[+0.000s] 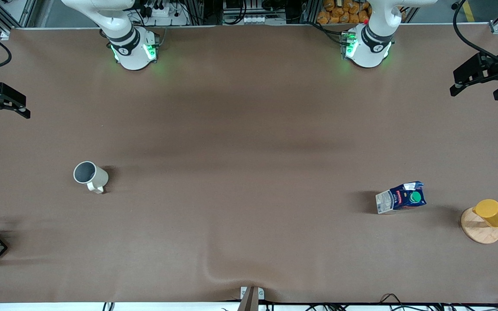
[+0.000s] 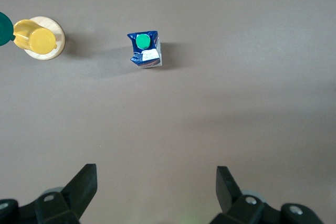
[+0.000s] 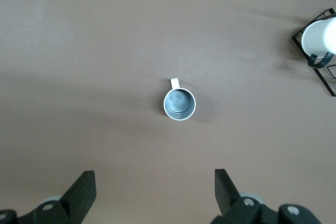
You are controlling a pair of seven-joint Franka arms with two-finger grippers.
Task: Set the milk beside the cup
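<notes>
Both grippers hang released at the bench's ends: left gripper (image 1: pixel 482 84) should straddle the milk (image 1: pixel 401 198) squarely; right gripper (image 1: pixel 4 106) waits; cup (image 1: pixel 90 175) sits well apart.

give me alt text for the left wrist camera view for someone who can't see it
A dark-blue milk carton with a green cap stands alone on the brown table, with a yellow cup hanging on a round-based wooden mug stand beside it. The left pincer hangs open above them, holding nothing.
</notes>
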